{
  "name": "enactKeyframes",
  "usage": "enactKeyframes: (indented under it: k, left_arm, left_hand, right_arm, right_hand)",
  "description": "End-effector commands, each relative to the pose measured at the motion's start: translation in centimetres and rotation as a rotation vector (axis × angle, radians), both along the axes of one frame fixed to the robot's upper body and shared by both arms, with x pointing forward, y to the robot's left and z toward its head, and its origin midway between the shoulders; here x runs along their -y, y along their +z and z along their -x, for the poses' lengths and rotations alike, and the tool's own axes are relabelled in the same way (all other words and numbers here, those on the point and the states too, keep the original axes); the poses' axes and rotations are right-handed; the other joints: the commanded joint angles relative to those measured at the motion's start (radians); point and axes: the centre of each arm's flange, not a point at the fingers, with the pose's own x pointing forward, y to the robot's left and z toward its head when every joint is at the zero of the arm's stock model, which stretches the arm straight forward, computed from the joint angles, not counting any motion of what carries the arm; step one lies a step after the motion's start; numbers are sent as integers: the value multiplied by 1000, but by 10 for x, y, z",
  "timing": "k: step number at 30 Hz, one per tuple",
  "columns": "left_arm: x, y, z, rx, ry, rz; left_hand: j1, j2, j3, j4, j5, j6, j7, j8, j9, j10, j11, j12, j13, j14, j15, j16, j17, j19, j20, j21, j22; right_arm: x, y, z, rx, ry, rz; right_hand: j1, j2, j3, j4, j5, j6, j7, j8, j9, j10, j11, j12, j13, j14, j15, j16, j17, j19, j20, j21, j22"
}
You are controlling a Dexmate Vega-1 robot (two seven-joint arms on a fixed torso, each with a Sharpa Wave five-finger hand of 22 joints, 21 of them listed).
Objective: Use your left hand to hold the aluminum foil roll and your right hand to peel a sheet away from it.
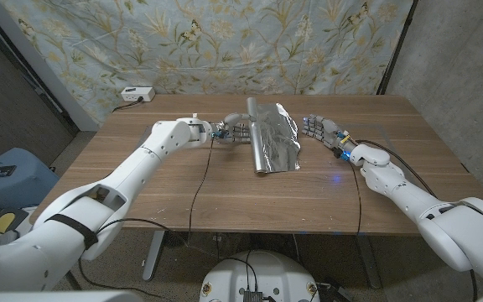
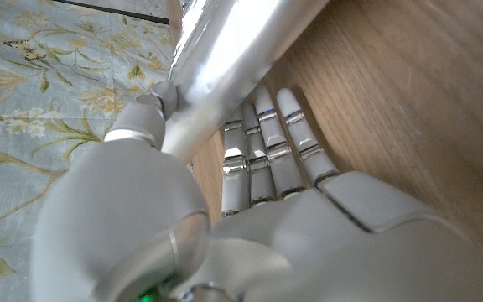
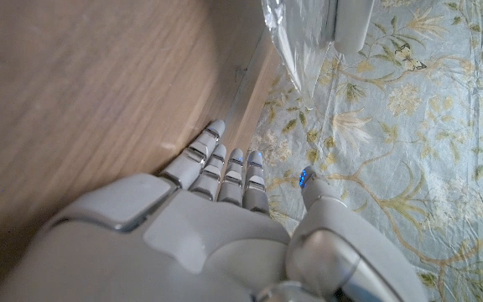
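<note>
Left robot hand (image 1: 235, 131) grips the aluminum foil roll (image 1: 256, 143) mid-bench (image 1: 141, 193), thumb over the tube. Crinkled sheet (image 1: 280, 141) hangs unrolled to the roll's right. Right robot hand (image 1: 319, 130) released, fingers extended, just beside the sheet's edge.

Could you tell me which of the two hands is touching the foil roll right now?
The left hand: its fingers and thumb are against the foil roll. The right hand is beside the peeled sheet, fingers straight, holding nothing.

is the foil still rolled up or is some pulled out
Some is pulled out: a crinkled sheet hangs from the roll above the table.
</note>
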Motion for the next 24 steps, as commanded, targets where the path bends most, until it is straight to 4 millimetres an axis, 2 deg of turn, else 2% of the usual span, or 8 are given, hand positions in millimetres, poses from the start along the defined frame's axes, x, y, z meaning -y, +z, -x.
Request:
enactKeyframes:
  k: [1, 12, 13, 24]
  left_arm:
    - [-3, 1, -6, -38, -46, 97]
    - [0, 5, -7, -73, -99, 158]
    - [1, 5, -7, -75, -106, 163]
    - [3, -6, -5, -106, -123, 191]
  left_hand:
    - [63, 72, 64, 57, 7, 86, -76, 172, 200, 102, -100, 0, 5, 8, -9, 0, 2, -1, -1, 11, 2]
    - [60, 70, 67, 56, 9, 84, -78, 174, 202, 104, -104, 0, 9, 12, -9, -1, 6, -2, -2, 17, 1]
    - [60, 71, 69, 57, 10, 84, -76, 174, 203, 104, -97, 0, 9, 11, -9, -2, 6, -2, -1, 18, 1]
    - [56, 69, 71, 57, 11, 81, -74, 172, 200, 100, -95, -6, 8, 11, -8, -5, 9, -5, 0, 24, 1]
  right_arm:
    - [-7, 0, -1, -22, 6, 23]
    - [-14, 1, -2, -28, 22, 39]
    - [-14, 1, -2, -30, 23, 41]
    - [-17, -3, 3, -43, 39, 61]
  right_hand:
    - [11, 5, 2, -5, -4, 6, -3, 4, 2, 0, -1, 3, 5, 1, 8, 3, 1, 1, 4, 6, 5]
    - [11, 5, 2, -5, -4, 6, -3, 4, 2, -1, 0, 3, 5, 0, 9, 3, 1, 0, 4, 6, 5]
    - [11, 5, 2, -5, -4, 7, -3, 4, 2, -1, 0, 4, 5, 0, 10, 3, 1, 1, 5, 6, 5]
    - [11, 5, 2, -5, -4, 8, -4, 4, 2, -6, 3, 2, 5, -2, 13, 3, 1, 1, 11, 6, 5]
